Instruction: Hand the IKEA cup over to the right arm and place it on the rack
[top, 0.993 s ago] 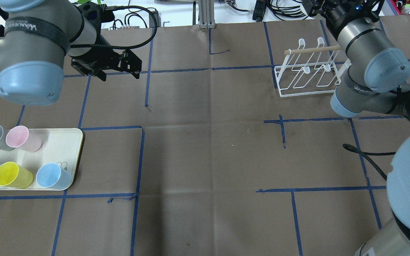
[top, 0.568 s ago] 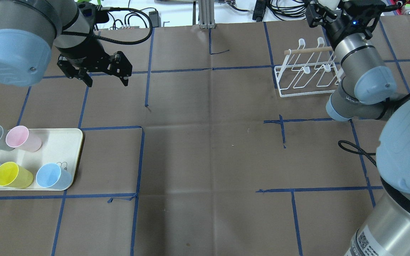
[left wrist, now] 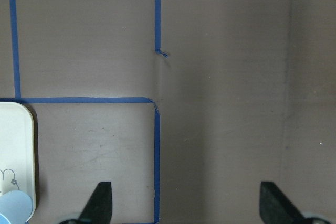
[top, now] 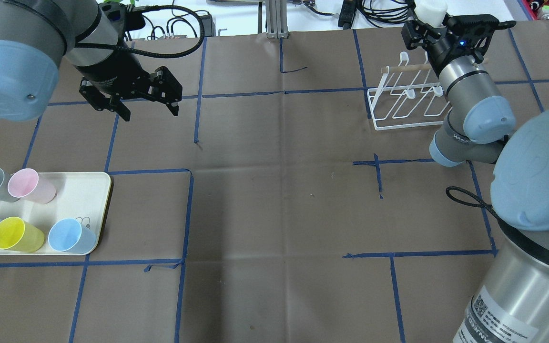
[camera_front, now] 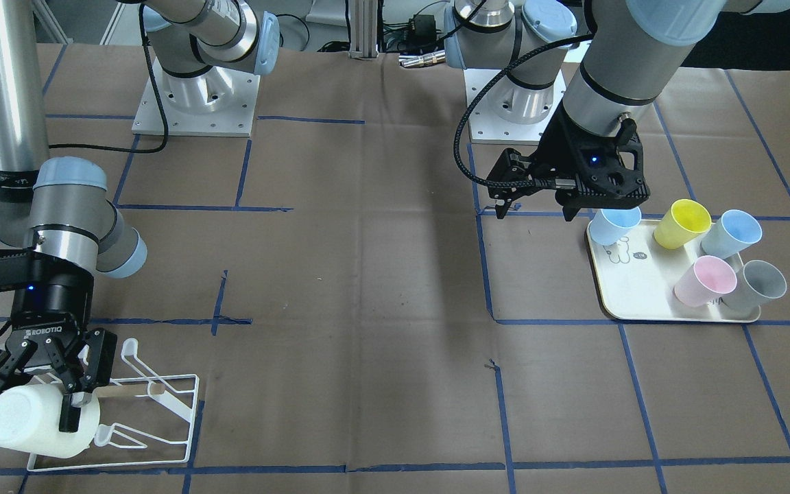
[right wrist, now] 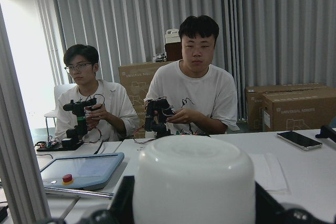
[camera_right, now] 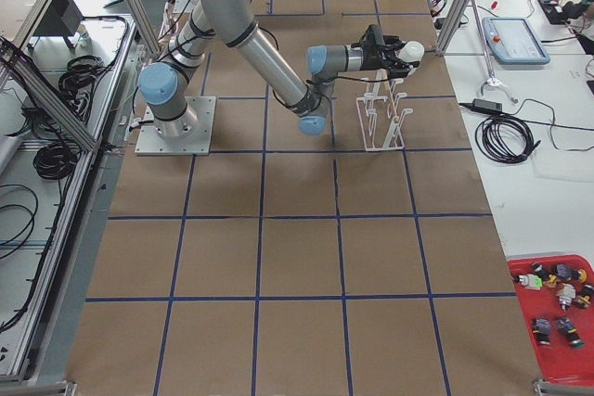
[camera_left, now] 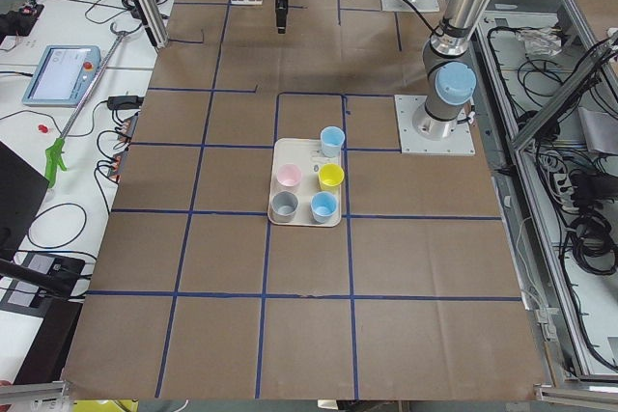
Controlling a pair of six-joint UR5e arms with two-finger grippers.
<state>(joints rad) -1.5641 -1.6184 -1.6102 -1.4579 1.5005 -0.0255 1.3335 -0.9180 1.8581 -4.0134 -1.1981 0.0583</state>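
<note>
Right gripper (camera_front: 23,403): closed on the white cup (camera_front: 33,420), held sideways between its fingers.
Rack (camera_front: 162,401): just beside and partly under the gripper, with the nearest prong (camera_front: 129,345) close to the cup.
Step in hand: likely the hang. Turn the cup's mouth onto a prong, lower slowly, and let go only once the prong carries it.
Left gripper (camera_front: 533,210): wide open, empty, well apart from the rack.
Surface: the table (top: 274,200) is brown paper gridded with blue tape. The tray (top: 81,193) of coloured cups (top: 17,234) sits near the left gripper.
Room: beyond the cup are two seated people (right wrist: 194,93), a white desk (right wrist: 294,161) and grey curtains (right wrist: 131,14).
</note>
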